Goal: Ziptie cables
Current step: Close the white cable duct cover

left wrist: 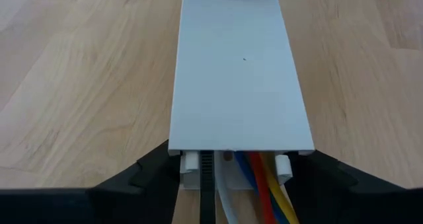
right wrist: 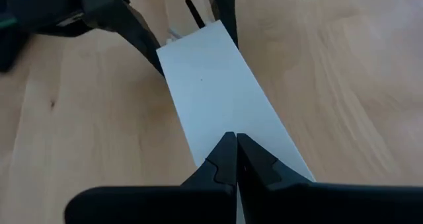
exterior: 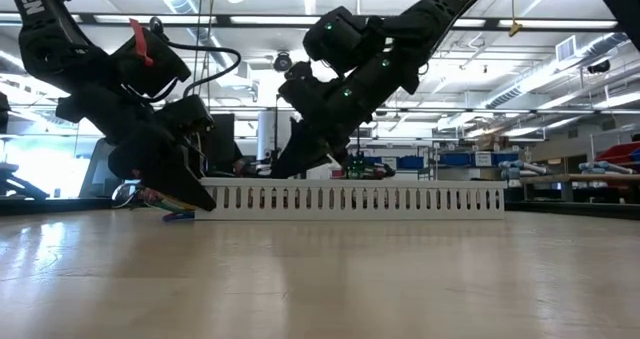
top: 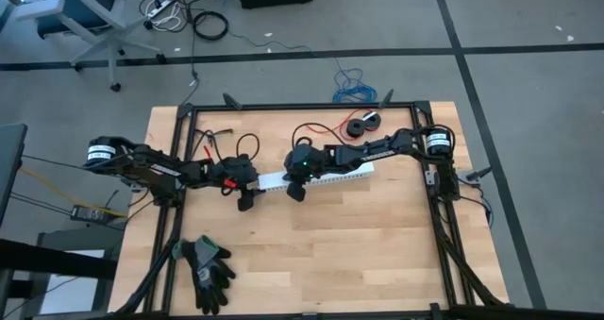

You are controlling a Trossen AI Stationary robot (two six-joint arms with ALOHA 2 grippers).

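A long white slotted duct (top: 330, 178) with a flat cover lies across the table's middle. At its left end the cables (left wrist: 268, 191), yellow, red, blue and white, run out of the duct beside a black toothed ziptie strip (left wrist: 207, 181). My left gripper (top: 253, 184) stands at that end, one finger on each side wall. My right gripper (right wrist: 235, 141) is shut, with its tips over the cover's midline a short way along from the left end. In the low view the cables (exterior: 165, 207) trail on the table under the left gripper (exterior: 190, 194). My left gripper holds the duct's left end (left wrist: 192, 161) between its two fingers (left wrist: 155, 174), one against each side wall. It comes slanting down from the table's left, along the duct, which lies flat on the table. My right gripper has its shut tips at the cover (right wrist: 218, 98), slanting down from the right; I cannot tell whether they touch it.
A pair of dark gloves (top: 209, 268) lies near the front left. A red wire with a black round spool (top: 359, 125) sits at the back right. A blue wire coil (top: 351, 86) lies beyond the far edge. Black frame rails (top: 179, 169) border the tabletop; bare wood lies in front of the duct.
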